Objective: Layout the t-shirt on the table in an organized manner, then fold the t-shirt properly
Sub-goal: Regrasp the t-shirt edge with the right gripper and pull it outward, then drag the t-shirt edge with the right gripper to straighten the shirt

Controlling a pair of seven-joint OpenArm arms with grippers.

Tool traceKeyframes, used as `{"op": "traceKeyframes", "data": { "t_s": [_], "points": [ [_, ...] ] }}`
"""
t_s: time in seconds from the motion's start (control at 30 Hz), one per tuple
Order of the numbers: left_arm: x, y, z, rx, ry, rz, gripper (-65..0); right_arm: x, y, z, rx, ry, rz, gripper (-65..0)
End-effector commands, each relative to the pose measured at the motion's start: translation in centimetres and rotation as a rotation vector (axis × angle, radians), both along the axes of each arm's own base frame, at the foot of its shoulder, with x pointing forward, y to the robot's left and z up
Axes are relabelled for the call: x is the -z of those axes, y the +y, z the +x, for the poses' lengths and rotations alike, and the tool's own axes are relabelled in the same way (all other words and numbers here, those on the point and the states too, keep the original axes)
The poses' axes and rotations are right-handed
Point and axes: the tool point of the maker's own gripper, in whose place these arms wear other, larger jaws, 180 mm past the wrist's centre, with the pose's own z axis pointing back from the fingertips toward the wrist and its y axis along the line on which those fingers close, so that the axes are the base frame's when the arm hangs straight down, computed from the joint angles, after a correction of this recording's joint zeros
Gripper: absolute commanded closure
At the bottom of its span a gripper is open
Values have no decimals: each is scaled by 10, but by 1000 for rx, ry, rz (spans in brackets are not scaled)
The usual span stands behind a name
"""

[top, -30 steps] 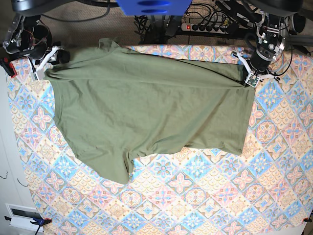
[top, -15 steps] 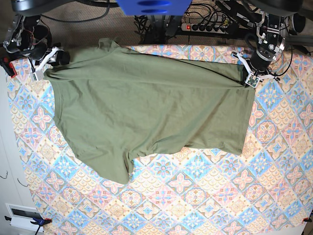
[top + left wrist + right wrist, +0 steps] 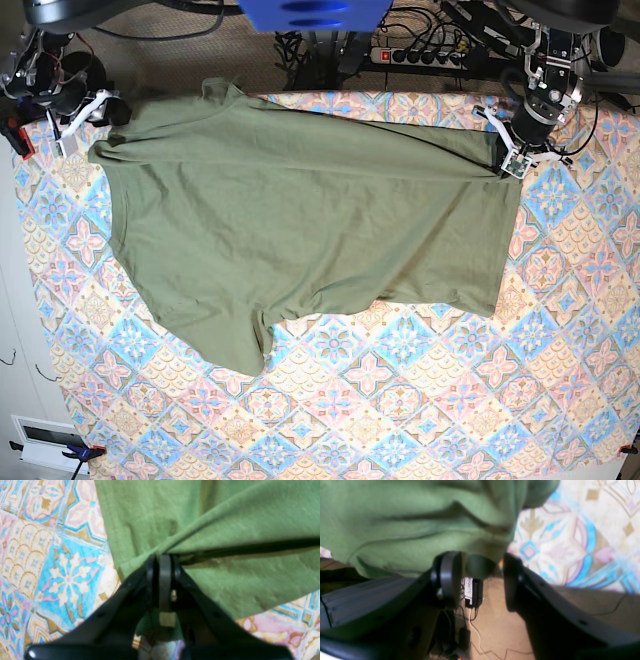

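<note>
Base view | left tool (image 3: 516, 160) pinching t-shirt (image 3: 300, 220) | right tool (image 3: 78, 122) spread.

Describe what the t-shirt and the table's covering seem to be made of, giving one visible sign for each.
The t-shirt: a soft matte knit, probably cotton. It shows a fine fabric texture in the left wrist view, and it creases and drapes limply where the left gripper pinches it.

The table covering: apparently a printed cloth with a flat, dull finish. Its tile pattern lies smooth without glare, though woven fabric or vinyl cannot be told apart.
</note>
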Motion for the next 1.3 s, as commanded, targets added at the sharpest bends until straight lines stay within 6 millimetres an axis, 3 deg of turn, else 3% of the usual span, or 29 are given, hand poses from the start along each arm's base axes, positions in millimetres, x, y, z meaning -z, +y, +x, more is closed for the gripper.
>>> {"op": "traceKeyframes", "data": {
  "t_s": [0.0,0.2,0.37,0.63,0.77,0.93,1.1,1.27],
  "points": [
    [-8,4,6,2,-29,9,0,-8,-6,6,-4,-28,-13,-259],
    [-9,4,7,2,-33,9,0,7,-2,-5,-72,56,-72,-260],
    [-10,5,7,2,-34,10,0,15,14,-8,-126,82,-56,-259],
    [-9,5,6,2,-31,10,0,11,39,-1,-147,43,39,-258],
    [-9,5,6,2,-31,10,0,12,39,-2,-145,47,41,-189],
    [-10,5,7,2,-32,10,0,11,37,-1,-141,41,38,-12],
    [-10,5,7,2,-34,10,0,3,30,3,-111,20,48,-7],
    [-10,4,7,1,-34,8,0,-20,18,7,-36,-34,118,-7]
  ]
}}
